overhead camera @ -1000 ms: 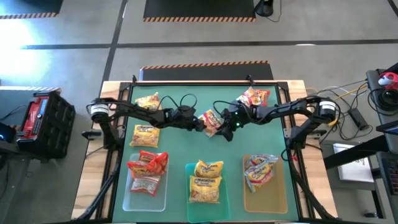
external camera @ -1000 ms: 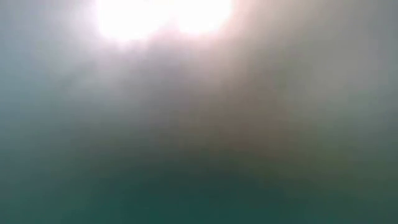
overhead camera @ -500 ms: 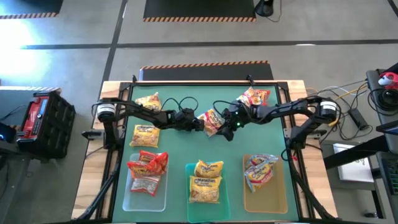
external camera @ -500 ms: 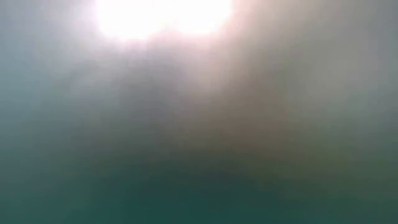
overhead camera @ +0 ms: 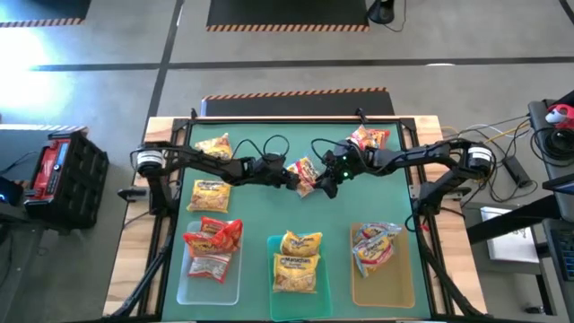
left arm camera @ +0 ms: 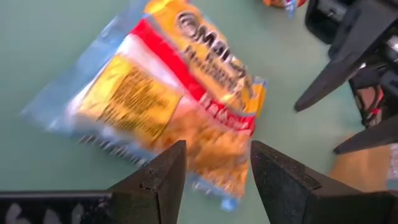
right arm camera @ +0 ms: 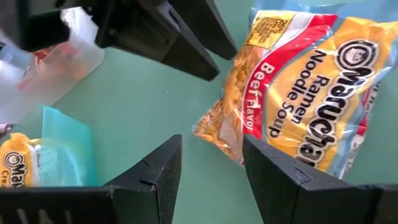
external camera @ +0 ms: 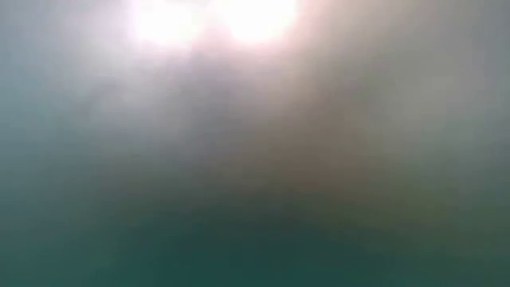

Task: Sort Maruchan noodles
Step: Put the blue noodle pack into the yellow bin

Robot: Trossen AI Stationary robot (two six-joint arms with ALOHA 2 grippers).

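Observation:
A Maruchan noodle packet [overhead camera: 305, 170], yellow-orange with a red band and a clear edge, sits at the middle of the green table between both grippers. My left gripper [overhead camera: 294, 178] reaches in from the left, and the packet's [left arm camera: 186, 87] lower edge runs down between its fingers. My right gripper [overhead camera: 323, 178] comes in from the right and stands open. The packet's red-band corner [right arm camera: 217, 134] is just in front of its fingertips [right arm camera: 211, 155], apart from them. The low view is a blur and shows nothing. My left gripper has the packet's edge beside the red band [left arm camera: 214, 165] between its two fingers. They come from the table's left, slanting downward. The packet spreads away from the fingers, tilted. Whether its far part rests on the table cannot be told.
Loose packets lie at the far left [overhead camera: 213, 145], the left [overhead camera: 208, 194] and the far right [overhead camera: 368, 139]. Along the near edge stand a clear tray [overhead camera: 184, 280] with red packets, a teal tray [overhead camera: 272, 269] with yellow ones, and an amber tray [overhead camera: 408, 287] with a white-red one.
The packet between the two grippers has stayed about where it was. My left gripper has barely moved.

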